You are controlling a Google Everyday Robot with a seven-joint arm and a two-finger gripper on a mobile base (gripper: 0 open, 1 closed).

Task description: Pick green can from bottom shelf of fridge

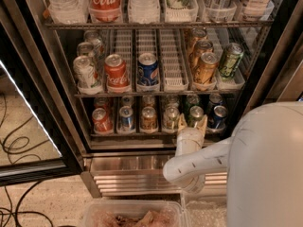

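The fridge (128,174) stands open in front of me. On its bottom shelf (137,135) stands a row of cans. The green can (194,112) is second from the right, between a silver-olive can (170,118) and a blue can (218,116). My gripper (192,123) is at the shelf's front edge, right in front of the green can. Its tan fingertips (182,122) stand on either side of the can's lower part, spread apart. The can's base is hidden behind the wrist.
The middle shelf holds white lane trays (173,70) with a red cola can (116,72), a blue can (148,70) and an olive patterned can (229,60). The open glass door (28,122) is at the left, with cables (14,145) on the floor. A plastic tub (132,214) lies below.
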